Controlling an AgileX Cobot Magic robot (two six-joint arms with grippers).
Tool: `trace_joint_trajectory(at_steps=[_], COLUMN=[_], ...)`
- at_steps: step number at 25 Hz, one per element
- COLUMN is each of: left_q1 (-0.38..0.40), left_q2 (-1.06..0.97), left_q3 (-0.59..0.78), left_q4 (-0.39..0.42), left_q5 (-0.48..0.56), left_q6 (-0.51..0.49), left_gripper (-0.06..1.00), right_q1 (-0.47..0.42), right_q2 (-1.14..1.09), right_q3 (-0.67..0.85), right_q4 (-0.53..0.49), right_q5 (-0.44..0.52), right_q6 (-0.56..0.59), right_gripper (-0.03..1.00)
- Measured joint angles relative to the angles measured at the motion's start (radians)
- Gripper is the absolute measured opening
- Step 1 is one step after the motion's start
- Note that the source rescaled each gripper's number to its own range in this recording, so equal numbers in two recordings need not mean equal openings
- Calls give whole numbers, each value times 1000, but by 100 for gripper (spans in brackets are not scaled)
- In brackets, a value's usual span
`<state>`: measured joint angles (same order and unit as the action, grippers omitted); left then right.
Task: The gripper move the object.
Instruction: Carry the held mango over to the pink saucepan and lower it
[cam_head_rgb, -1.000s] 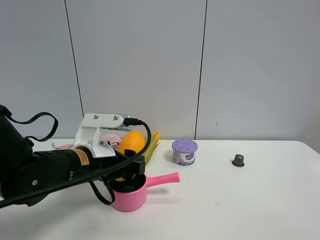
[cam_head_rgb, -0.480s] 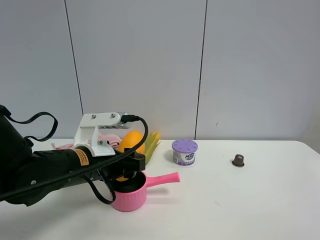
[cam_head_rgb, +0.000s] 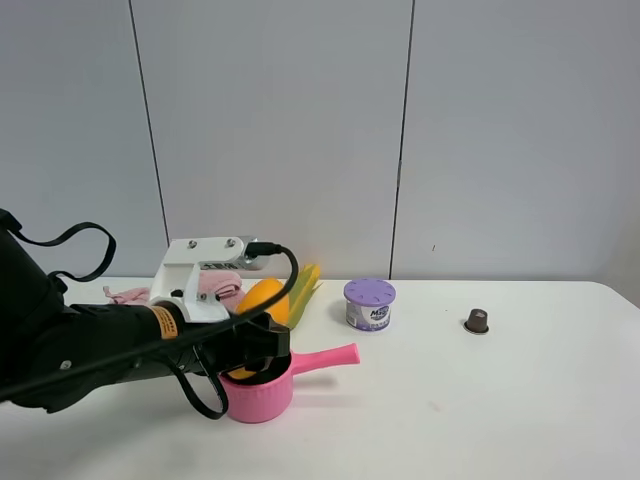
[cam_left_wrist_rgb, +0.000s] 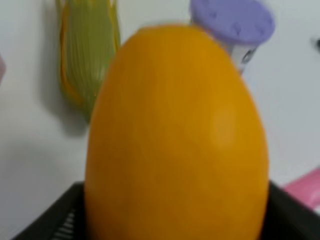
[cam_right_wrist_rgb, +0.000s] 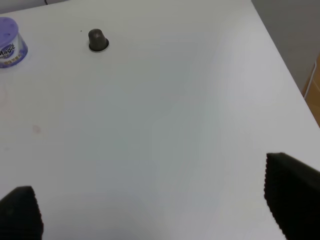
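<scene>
Fingers (cam_left_wrist_rgb: 294, 215) of the left gripper (cam_head_rgb: 262, 342) stay clamped on the mango (cam_left_wrist_rgb: 175, 140), which has dropped over the last second to hang just above the pink pot (cam_head_rgb: 262, 395), so release there appears imminent.

Smooth oval orange-yellow fruit (cam_left_wrist_rgb: 175, 140) fills most of the view, seated between the jaws of the black pincer (cam_left_wrist_rgb: 170, 222). Beyond it, on the white tabletop (cam_left_wrist_rgb: 30, 150), lie a green-yellow corn cob (cam_left_wrist_rgb: 87, 55) and a purple-lidded white tub (cam_left_wrist_rgb: 234, 22), set apart.
</scene>
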<state>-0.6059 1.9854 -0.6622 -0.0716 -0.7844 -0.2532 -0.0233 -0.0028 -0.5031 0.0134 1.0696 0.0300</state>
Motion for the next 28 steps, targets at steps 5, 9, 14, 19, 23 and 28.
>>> trace_joint_trajectory(at_steps=[5, 9, 14, 19, 23, 28], left_q1=[0, 0, 0, 0, 0, 0], left_q2=[0, 0, 0, 0, 0, 0], left_q3=[0, 0, 0, 0, 0, 0], left_q4=[15, 17, 17, 17, 17, 19], left_q5=[11, 12, 8, -44, -74, -75], left_q6=[-2, -2, -2, -3, -3, -3], left_gripper=[1, 1, 1, 35, 78, 82], right_q1=[0, 0, 0, 0, 0, 0], right_q2=[0, 0, 0, 0, 0, 0], right_q3=[0, 0, 0, 0, 0, 0], right_q4=[0, 0, 0, 0, 0, 0], right_q5=[0, 0, 0, 0, 0, 0], right_q6=[0, 0, 0, 0, 0, 0], right_gripper=[100, 100, 100, 100, 100, 100])
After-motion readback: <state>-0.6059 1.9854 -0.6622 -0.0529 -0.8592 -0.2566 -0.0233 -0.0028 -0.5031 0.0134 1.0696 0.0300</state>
